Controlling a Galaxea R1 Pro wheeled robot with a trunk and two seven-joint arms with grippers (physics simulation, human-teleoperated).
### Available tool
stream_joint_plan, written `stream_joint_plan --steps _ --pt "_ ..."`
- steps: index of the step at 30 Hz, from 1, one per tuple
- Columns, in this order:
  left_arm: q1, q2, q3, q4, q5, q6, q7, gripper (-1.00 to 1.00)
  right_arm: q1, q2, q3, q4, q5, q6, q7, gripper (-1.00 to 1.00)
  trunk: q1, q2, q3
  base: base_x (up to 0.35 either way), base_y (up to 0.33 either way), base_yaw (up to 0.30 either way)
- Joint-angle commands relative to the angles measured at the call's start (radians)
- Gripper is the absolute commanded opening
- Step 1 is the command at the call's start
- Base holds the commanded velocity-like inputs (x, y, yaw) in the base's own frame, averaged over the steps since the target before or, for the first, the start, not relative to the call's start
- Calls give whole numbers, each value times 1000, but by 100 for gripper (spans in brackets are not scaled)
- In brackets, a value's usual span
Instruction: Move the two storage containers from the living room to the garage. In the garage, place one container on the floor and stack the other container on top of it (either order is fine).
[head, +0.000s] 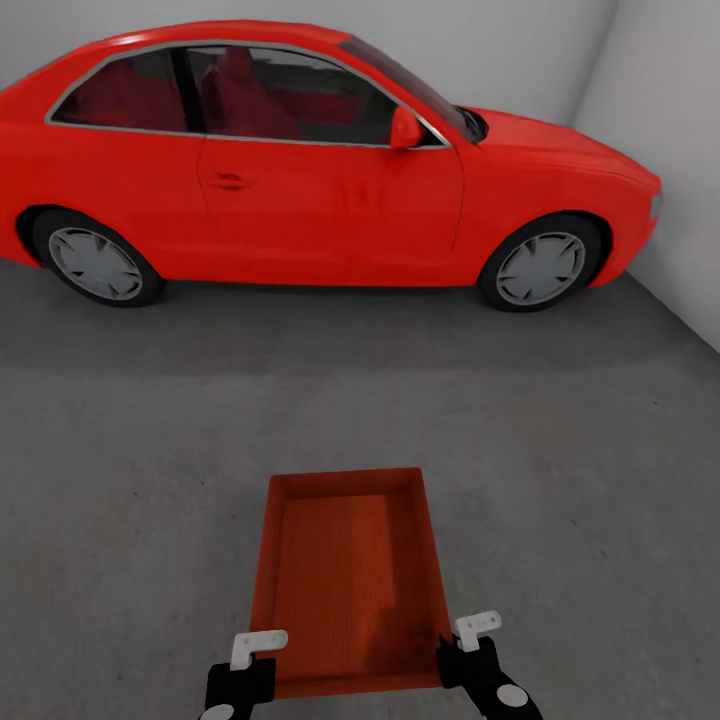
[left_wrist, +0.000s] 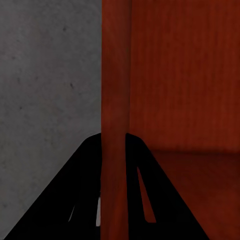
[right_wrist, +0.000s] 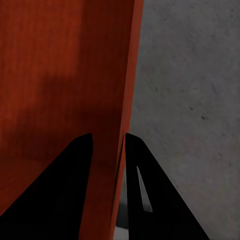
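Orange-red and open-topped, the storage container (head: 350, 580) sat low in the middle of the head view, over the dark grey concrete floor (head: 560, 480); whether it rested on the floor or was held just above it could not be told. Its ribbed base faced up and its short near end lay between the two grippers. The left gripper (head: 247, 668) gripped the near left corner, and in its wrist view the black fingers (left_wrist: 80, 190) stood either side of the thin wall, clamped on it. The right gripper (head: 468, 655) held the near right corner the same way, its fingers (right_wrist: 65, 180) closed on the wall with grey floor showing outside. Well beyond the container, a glossy red car (head: 320, 160) stood side-on against the white walls (head: 660, 130) of the garage.
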Motion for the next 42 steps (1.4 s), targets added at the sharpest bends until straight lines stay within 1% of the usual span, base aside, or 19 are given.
stream_joint_plan --steps 1,42 --pt "0 -23 -3 0 70 5 -19 -100 0 1 -9 -5 -57 -46 -38 -100 4 -8 -4 0 0 0" --pt "0 -23 -3 0 70 5 -19 -100 0 1 -8 -5 -58 -46 -38 -100 161 -295 -133 0 0 0"
